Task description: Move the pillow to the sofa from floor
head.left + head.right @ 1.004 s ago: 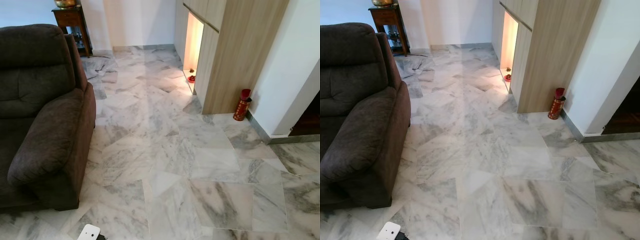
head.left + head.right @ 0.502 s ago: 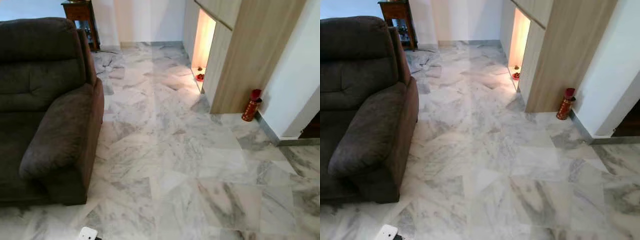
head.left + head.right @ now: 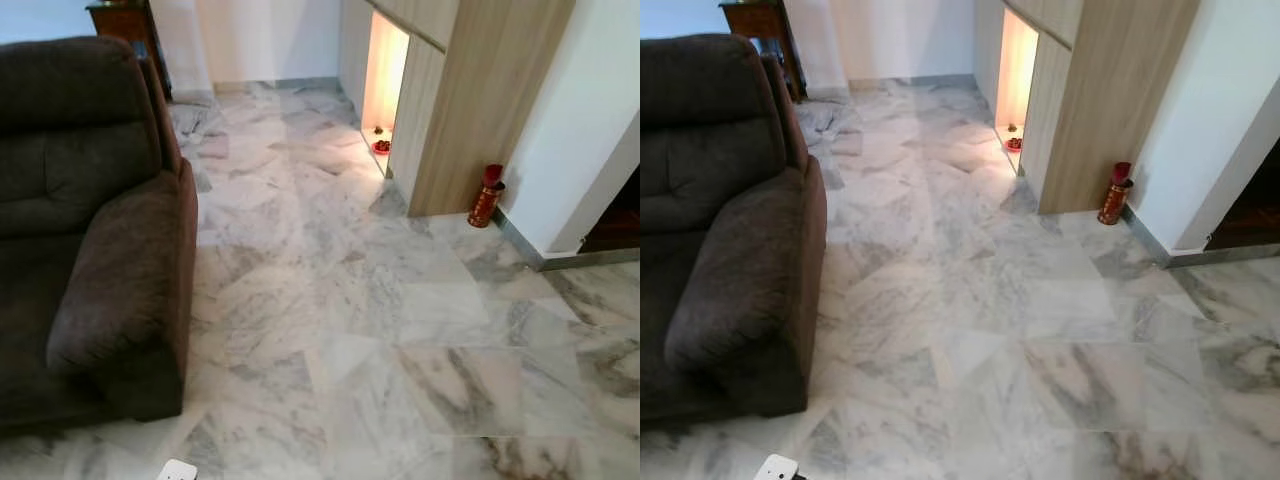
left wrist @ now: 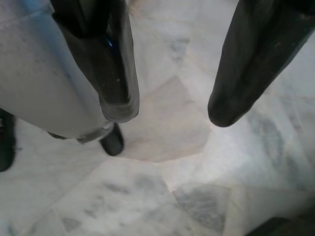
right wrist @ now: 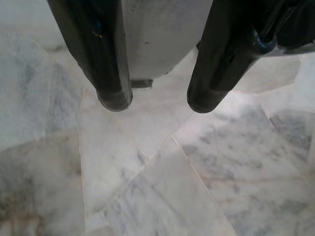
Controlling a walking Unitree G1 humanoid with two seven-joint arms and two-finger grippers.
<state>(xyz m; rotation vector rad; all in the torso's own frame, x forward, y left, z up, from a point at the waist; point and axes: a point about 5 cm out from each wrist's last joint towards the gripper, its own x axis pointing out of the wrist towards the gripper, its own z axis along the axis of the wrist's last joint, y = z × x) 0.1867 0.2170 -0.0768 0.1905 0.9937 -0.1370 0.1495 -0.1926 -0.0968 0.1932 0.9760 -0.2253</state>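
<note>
You have the dark brown sofa [image 3: 90, 230] on your left, its armrest edge bordering a wide stretch of marble floor [image 3: 340, 300]; a wooden cabinet [image 3: 470, 100] and a red cylinder [image 3: 486, 196] stand along the right wall; both arms hang over the floor, left pincer [image 4: 170, 110] spread, right pincer [image 5: 157, 101] spread, each holding nothing.
</note>
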